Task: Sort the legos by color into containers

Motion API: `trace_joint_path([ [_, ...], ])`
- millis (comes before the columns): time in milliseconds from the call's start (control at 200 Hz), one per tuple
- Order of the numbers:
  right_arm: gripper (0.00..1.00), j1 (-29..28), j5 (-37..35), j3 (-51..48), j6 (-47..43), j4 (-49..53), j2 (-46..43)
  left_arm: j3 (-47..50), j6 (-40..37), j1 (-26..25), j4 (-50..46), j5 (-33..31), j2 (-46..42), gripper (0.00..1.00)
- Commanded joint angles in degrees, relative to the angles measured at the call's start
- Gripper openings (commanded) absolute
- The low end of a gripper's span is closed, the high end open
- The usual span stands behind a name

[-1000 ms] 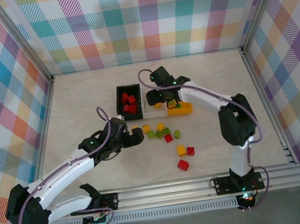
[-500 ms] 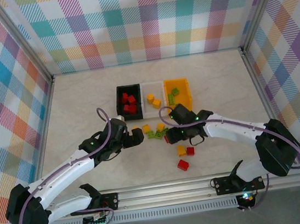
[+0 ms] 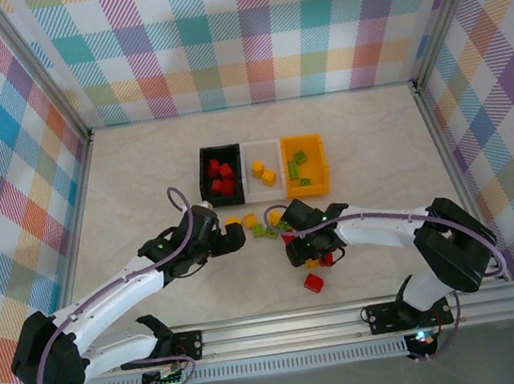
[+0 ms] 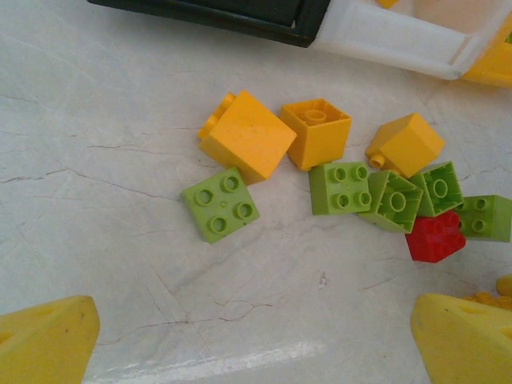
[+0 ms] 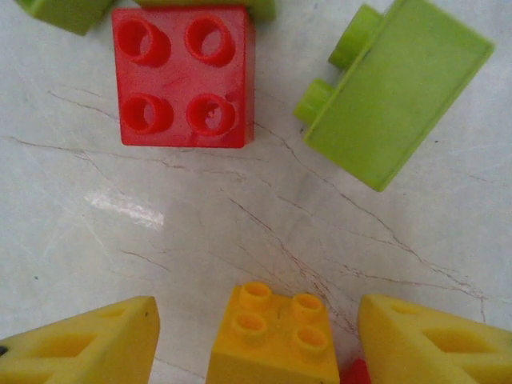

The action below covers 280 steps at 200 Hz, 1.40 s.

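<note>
A: Top view, arms?
B: L arm (image 3: 109,292) runs from its base at the table's (image 3: 140,169) near-left corner, forearm low, diagonal to mid-table. The left gripper (image 3: 233,238) sits just left of the loose legos (image 3: 263,226). R arm (image 3: 385,227): elbow out toward the right edge, forearm stretched left, right gripper (image 3: 308,252) pointing down over the loose legos' near side.
A: Bins?
B: Black bin (image 3: 202,173), white bin (image 3: 261,188), orange bin (image 3: 321,160) in a row mid-table, on the far side of the loose legos. Reds in black, yellows in white, greens in orange. Lone red brick (image 3: 313,282) sits apart, toward the near edge.
A: L wrist?
B: Left gripper (image 4: 256,344) spread wide, nothing btwn the fingers (image 4: 48,344), bare table below. Ahead: 3 yellow-orange bricks (image 4: 246,136), 5 lime bricks (image 4: 220,204), 1 red piece (image 4: 434,238), near the black & white bin walls.
A: R wrist?
B: Right gripper (image 5: 256,344) about half-wide, a finger each side of a yellow brick (image 5: 276,328), studs up. Slim gaps both sides, so not gripped. Beyond: red square brick (image 5: 182,76) studs up, lime slab (image 5: 396,88) on its side.
</note>
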<state>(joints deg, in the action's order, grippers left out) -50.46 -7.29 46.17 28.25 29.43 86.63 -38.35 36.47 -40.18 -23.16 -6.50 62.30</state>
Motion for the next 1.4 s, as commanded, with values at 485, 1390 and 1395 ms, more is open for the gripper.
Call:
trace_joint_path([
  [485,0.31,-1.0,-2.1,2.3,-1.4,0.9,-4.8,0.5,0.1,1.4,0.7,0.3,-0.1,1.00],
  [1390,0.45,12.0,-1.7,54.5,-14.2,4.1,33.9,0.6,0.3,1.8,-2.0,1.8,-0.5,1.00],
  [1395,0.46,12.1,-1.7,54.6,-14.2,4.0,33.9,0.6,0.2,1.8,-2.0,1.8,-0.5,1.00],
])
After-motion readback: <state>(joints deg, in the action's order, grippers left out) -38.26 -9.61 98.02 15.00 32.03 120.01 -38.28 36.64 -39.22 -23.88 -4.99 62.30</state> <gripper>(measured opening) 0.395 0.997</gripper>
